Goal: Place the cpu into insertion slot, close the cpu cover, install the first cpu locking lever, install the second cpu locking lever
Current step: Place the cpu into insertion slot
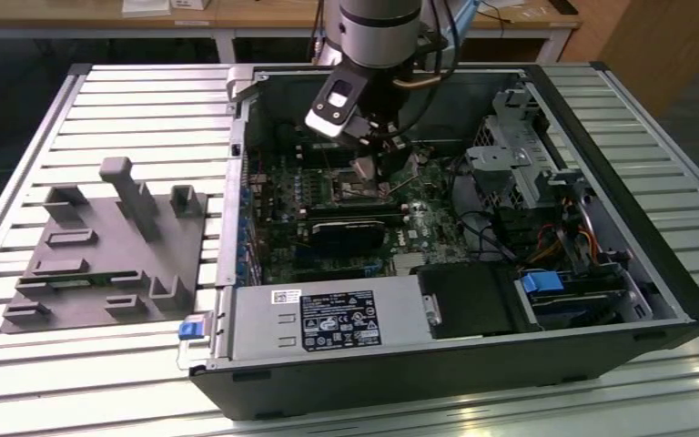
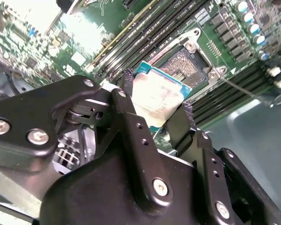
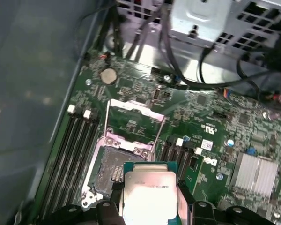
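Observation:
My gripper [image 2: 157, 93] is shut on the cpu [image 2: 155, 104], a flat square chip with a dull silvery top and a green edge. The black fingers [image 2: 127, 80] pinch it on two opposite sides. I hold the chip just above the insertion slot [image 2: 186, 62] and partly over it, apart from it. In the first wrist view the cpu [image 3: 149, 192] overlaps one edge of the insertion slot [image 3: 111, 169], whose dark pin field lies bare. The cpu cover [image 3: 135, 108] is swung open beyond the slot. A thin locking lever [image 2: 246, 90] stands free beside the slot. In the exterior view the gripper [image 1: 367, 169] hangs inside the computer case.
The green motherboard [image 1: 325, 196] lies in an open black case [image 1: 641, 273] on a slatted table. Long black memory slots [image 3: 72, 140] flank the socket. A drive cage [image 1: 508, 164], cables [image 1: 495, 241] and a power supply [image 1: 325, 319] crowd the case. A grey fixture [image 1: 106, 246] sits at the exterior view's left.

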`<state>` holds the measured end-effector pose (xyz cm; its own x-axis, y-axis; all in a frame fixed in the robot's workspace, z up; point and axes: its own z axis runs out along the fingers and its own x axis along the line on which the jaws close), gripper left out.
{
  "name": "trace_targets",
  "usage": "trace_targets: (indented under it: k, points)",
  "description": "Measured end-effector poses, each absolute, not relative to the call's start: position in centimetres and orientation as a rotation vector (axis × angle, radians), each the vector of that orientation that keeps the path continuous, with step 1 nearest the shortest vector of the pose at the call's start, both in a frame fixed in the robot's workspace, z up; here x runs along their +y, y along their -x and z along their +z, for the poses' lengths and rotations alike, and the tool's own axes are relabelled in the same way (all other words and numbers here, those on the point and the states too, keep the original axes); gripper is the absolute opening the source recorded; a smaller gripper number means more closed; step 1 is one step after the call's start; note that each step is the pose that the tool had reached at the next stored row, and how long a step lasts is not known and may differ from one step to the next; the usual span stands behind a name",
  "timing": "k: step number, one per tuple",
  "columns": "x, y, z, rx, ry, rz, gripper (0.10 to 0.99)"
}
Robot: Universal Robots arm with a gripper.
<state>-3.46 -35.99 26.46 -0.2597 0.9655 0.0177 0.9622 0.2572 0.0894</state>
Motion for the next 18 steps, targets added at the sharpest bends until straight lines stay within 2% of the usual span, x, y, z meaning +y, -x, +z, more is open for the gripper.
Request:
trace_targets:
  k: [18]
  points:
    - [-35.83,3.47,25.99,2.17,-2.197,0.117,0.537]
